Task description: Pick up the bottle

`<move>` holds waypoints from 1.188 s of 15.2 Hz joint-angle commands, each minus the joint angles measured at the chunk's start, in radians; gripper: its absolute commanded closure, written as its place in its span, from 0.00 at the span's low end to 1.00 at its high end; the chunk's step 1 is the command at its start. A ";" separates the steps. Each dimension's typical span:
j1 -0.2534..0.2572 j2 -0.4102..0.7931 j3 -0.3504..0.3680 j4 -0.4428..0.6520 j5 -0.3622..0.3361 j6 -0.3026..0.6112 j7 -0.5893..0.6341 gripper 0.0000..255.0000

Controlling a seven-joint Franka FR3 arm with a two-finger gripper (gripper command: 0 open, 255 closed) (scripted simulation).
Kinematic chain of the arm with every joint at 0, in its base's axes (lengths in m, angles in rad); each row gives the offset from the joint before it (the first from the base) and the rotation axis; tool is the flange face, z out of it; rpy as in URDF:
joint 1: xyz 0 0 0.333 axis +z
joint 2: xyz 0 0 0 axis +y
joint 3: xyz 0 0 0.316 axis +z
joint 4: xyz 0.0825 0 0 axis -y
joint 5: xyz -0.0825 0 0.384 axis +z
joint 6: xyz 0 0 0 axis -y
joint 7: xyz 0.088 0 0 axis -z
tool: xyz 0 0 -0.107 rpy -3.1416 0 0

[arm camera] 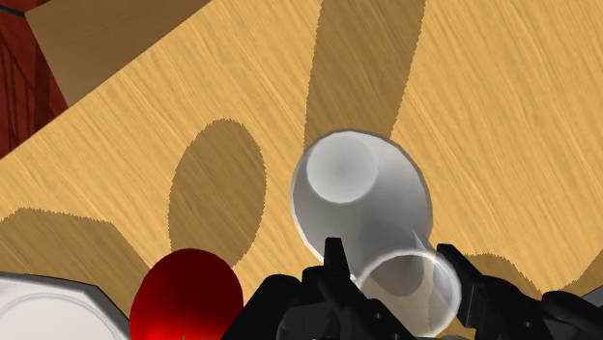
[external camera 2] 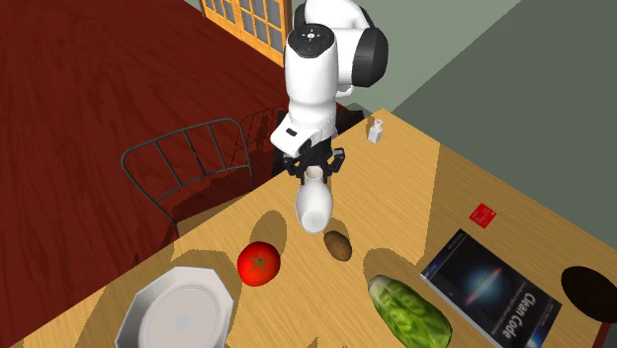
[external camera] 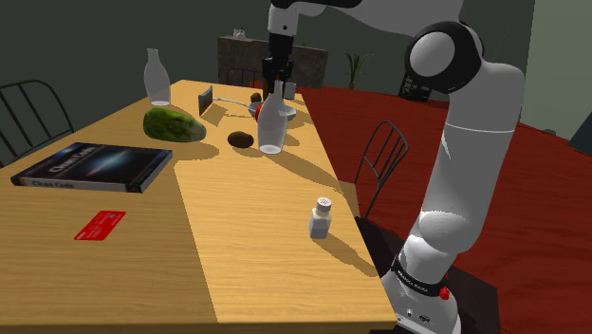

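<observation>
A home dining room: wooden table (external camera: 266,237), wire chairs (external camera 2: 183,148), paned door (external camera 2: 252,20).

A pale wooden table (external camera: 266,237) stood on a dark red floor (external camera: 512,161), with black wire chairs (external camera: 384,152) drawn up beside it. Grey-green walls (external camera: 104,38) closed the room. A dark cabinet (external camera: 249,59) and a potted plant (external camera: 357,68) stood at the back. Orange-framed glazed doors (external camera 2: 247,20) showed in the second exterior view.

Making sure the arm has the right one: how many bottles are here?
2. One bottle is clasped by the gripper near the tomato; the second bottle stands beyond the melon, near the table's edge.
</observation>
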 commanded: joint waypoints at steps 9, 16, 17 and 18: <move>-0.004 0.050 -0.001 0.164 0.005 -0.117 0.001 1.00; -0.014 0.135 -0.002 0.392 0.014 -0.260 0.002 1.00; -0.016 0.153 -0.002 0.435 0.017 -0.285 0.003 1.00; -0.016 0.156 -0.002 0.442 0.017 -0.289 0.003 1.00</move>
